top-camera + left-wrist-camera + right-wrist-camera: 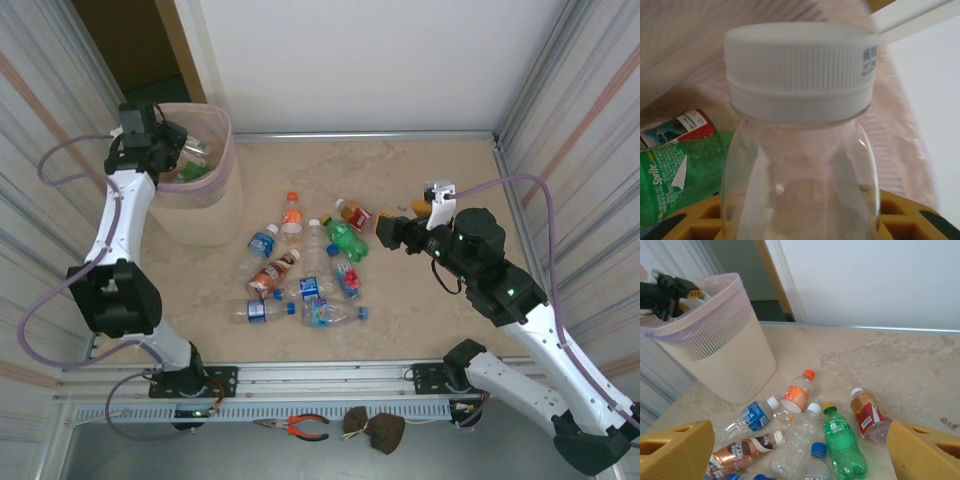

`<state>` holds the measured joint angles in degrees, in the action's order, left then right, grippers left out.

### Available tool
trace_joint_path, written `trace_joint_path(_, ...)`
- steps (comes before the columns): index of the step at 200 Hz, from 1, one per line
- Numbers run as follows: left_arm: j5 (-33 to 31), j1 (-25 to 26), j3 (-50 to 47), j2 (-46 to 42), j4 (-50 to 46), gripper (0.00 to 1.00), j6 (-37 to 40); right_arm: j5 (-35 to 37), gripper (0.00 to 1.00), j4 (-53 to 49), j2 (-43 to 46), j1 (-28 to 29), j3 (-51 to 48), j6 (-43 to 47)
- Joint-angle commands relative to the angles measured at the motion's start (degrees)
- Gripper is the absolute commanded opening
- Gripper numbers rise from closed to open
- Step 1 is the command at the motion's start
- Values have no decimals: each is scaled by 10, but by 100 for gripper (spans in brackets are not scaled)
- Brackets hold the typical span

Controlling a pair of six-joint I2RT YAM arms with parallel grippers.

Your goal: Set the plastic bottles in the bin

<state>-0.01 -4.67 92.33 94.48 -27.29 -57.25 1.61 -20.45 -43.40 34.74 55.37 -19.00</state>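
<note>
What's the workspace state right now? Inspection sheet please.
Surface: beige marbled tabletop, no spills seen.
Job's things: tall beige ribbed bin with pink liner far left, green Sprite bottle inside; about ten plastic bottles lying clustered mid-table.
Clutter: orange-handled pliers and a brown lump on the front ledge.
Grippers: left gripper over the bin, shut on a clear white-capped bottle; right gripper open, right of the cluster, holding nothing.
Cables: lilac cables loop off both arms, apart from the bottles.
Surroundings: ribbed side panels, white back wall, dark doorway behind the bin.
</note>
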Motion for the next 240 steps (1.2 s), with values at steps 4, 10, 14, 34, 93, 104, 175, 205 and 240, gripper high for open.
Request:
trace_joint_path(4, -13, -1, 13, 27, -1, 31, -40, 11, 88, -13, 10, 0, 12, -9)
trace_joint_path(10, -11, 1, 12, 35, 0, 31, -41, 13, 88, -13, 12, 0, 11, -9)
trace_joint_path(14, -10, 1, 11, 41, 0, 31, -42, 14, 88, -13, 12, 0, 10, -10)
trace_joint_path(34, -1, 3, 0, 67, 1, 32, -47, 15, 88, -14, 14, 0, 6, -12)
trace_joint_path(93, 15, 5, -48, 114, 16, 43, -66, 18, 88, -16, 14, 0, 1, -13)
trace_joint_path(104, 14, 5, -54, 119, 18, 45, -68, 17, 88, -17, 14, -1, 2, -11)
trace_joint_path(175, 4, -5, -35, 77, 1, 69, -56, 23, 88, -26, 22, 0, 5, -12)
trace_joint_path(205, 7, -10, -20, 49, -6, 76, -50, 22, 88, -23, 24, 0, 5, -12)
trace_joint_path(240, 16, -11, -12, 15, -6, 77, -48, 20, 88, -23, 26, 0, 7, -10)
